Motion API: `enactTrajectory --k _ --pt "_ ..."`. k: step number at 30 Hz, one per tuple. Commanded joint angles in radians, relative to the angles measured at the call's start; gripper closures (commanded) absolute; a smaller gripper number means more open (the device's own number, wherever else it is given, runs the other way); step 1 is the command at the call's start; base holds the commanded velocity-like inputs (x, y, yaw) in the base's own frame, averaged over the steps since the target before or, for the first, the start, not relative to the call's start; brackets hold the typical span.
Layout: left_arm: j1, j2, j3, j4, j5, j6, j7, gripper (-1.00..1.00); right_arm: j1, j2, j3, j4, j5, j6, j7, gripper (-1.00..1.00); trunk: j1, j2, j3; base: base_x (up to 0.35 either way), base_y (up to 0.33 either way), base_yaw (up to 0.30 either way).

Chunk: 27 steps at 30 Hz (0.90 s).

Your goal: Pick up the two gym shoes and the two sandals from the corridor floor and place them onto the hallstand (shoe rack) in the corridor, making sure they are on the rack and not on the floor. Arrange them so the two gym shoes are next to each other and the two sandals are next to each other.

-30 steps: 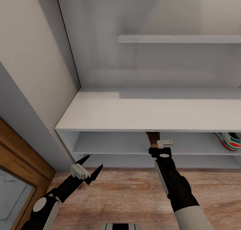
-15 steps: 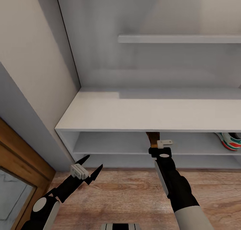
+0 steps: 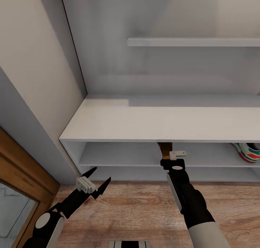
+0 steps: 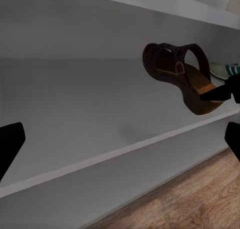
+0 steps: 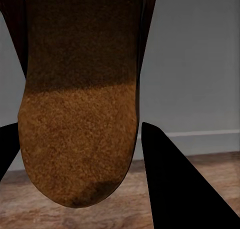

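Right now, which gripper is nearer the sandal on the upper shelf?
Right. The right gripper is at the sandal, its fingers either side of the heel. The left gripper hangs open over the floor, off to the sandal's left.

- Rack (image 3: 144, 123) top: bare, open from above; floating shelf (image 3: 195, 42) hangs well above it, toward the right.
- Upper shelf opening: low slot under the top board; left stretch bare, free to enter from the front.
- Mid slot: sandal (image 3: 166, 149) held at the shelf edge by right gripper (image 3: 170, 157), heel out, tilted; its arm blocks the approach there.
- Far right of same shelf: sneaker (image 3: 247, 152) takes the room.
- Between sandal and sneaker: open shelf.
- Left gripper (image 3: 94, 183): fingers apart, over bare floor (image 3: 137, 212), clear of the rack front.
- Wall (image 3: 32, 78) and door frame (image 3: 21, 168) close off the left side.
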Motion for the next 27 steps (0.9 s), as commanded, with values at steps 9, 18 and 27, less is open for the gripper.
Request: enactTrajectory --k 9,18,27 --pt "0.000 0.000 0.000 0.000 0.000 0.000 0.000 -1.00 0.000 0.000 0.000 0.001 -0.003 -0.001 -0.002 1.00 0.000 0.000 0.000 0.000 0.000 0.000" --pt "0.000 0.000 0.000 0.000 0.000 0.000 0.001 -1.00 -0.001 0.000 0.000 0.001 -0.003 -0.001 -0.002 1.00 0.000 0.000 0.000 0.086 0.000 0.000" --pt "0.000 0.000 -0.001 0.000 0.000 0.000 0.000 -1.00 0.000 0.000 0.000 0.002 -0.003 -0.001 -0.002 1.00 0.000 0.000 0.000 0.133 0.000 0.000"
